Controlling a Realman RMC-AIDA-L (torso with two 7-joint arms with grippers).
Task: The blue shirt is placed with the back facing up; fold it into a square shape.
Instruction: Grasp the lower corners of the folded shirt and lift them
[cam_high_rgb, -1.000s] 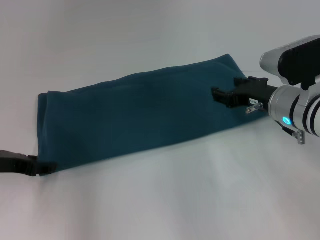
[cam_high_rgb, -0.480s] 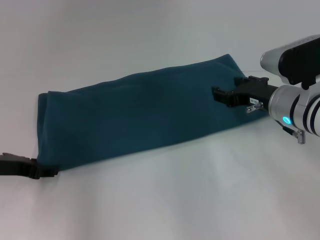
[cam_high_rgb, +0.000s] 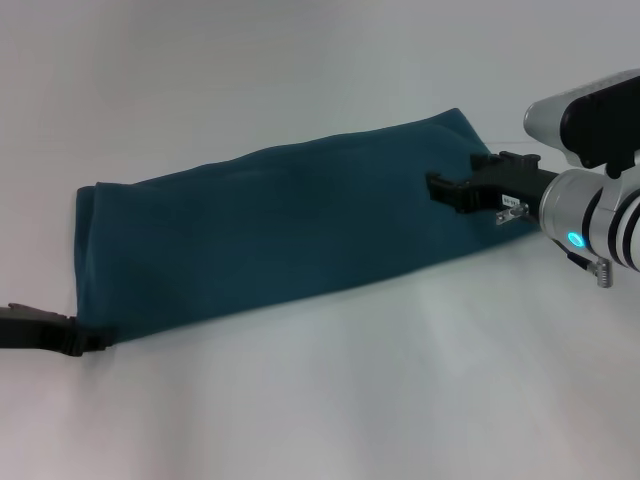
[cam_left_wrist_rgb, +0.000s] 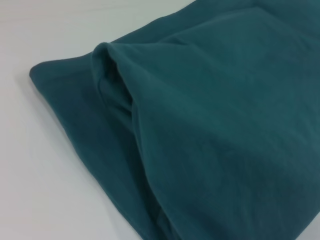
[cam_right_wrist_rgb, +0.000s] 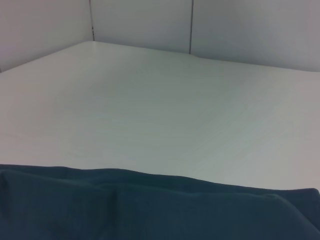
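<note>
While the blue shirt (cam_high_rgb: 280, 235) lies folded into a long band across the white table (cam_high_rgb: 330, 400), running from the lower left of the head view up toward the upper right, my two grippers sit at its opposite ends. My left gripper (cam_high_rgb: 85, 341) comes in from the lower left edge of the frame, flat against the table, its black tip touching the near left corner of the band. Whether it is clenched on the cloth or released I cannot tell, since only a dark stub shows there. My right gripper (cam_high_rgb: 445, 190) reaches in from the right side of the frame and hangs over the right end of the band, near its short edge; its black fingers (cam_high_rgb: 440, 186) overlap the fabric, but I cannot tell if they are grasping it or merely above it.

From my left wrist, the shirt (cam_left_wrist_rgb: 200, 125) fills most of the picture, with a rounded fold of stacked layers at the corner and bare table (cam_left_wrist_rgb: 45, 165) beside it. From my right wrist, a strip of shirt (cam_right_wrist_rgb: 150, 205) crosses the bottom, with table (cam_right_wrist_rgb: 160, 110) beyond
</note>
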